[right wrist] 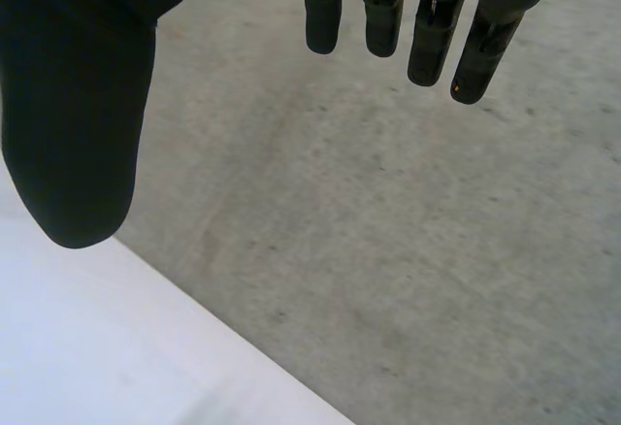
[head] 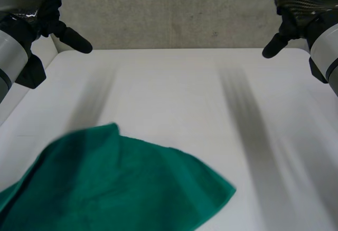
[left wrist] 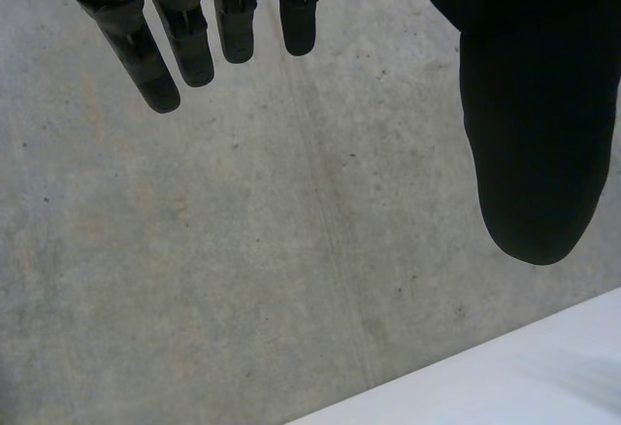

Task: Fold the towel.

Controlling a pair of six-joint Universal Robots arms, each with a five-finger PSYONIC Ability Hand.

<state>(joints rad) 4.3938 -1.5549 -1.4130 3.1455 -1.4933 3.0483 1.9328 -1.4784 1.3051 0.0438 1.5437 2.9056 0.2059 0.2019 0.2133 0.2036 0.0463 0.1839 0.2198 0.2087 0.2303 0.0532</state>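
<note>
A green towel (head: 113,186) lies rumpled on the white table (head: 179,94), at its near left, running off the view's near edge. My left hand (head: 50,12) hangs high over the table's far left corner, far from the towel. In the left wrist view its fingers (left wrist: 194,32) are straight and its thumb (left wrist: 539,124) stands well apart, with nothing between them. My right hand (head: 296,4) is raised over the far right corner. Its fingers (right wrist: 388,13) and thumb (right wrist: 78,114) are likewise spread and empty.
A grey concrete wall (head: 174,15) rises behind the table's far edge. The wrist views look at that wall (left wrist: 243,250), with a strip of the table's edge (right wrist: 107,347) below each hand.
</note>
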